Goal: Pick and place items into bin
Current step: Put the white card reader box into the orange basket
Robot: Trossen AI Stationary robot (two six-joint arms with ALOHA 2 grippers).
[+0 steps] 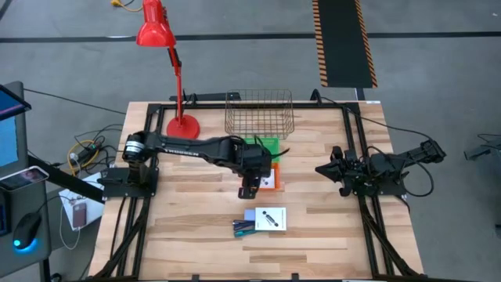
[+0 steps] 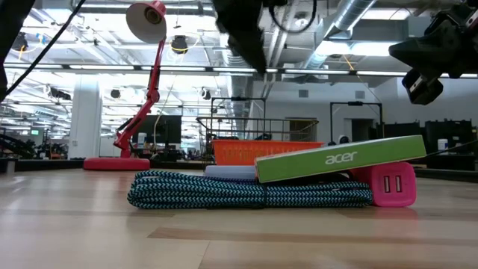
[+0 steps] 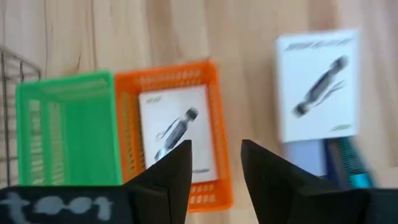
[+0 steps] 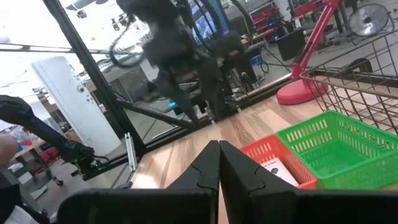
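Left gripper (image 3: 214, 163) jaws narrowly parted, apparently empty, above white card (image 3: 178, 132) lying in orange bin (image 3: 219, 118).

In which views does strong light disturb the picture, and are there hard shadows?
Low view: ceiling lamps shine toward the camera, so the left arm is a dark silhouette. Right wrist view: the room's far side is washed out white. High view: even light on the table, no hard shadows.

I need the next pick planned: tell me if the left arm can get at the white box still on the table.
Probably yes. The left gripper hangs open above the orange bin, and the white box lies nearby atop a pile with nothing over it. The right gripper waits shut, off to the side.
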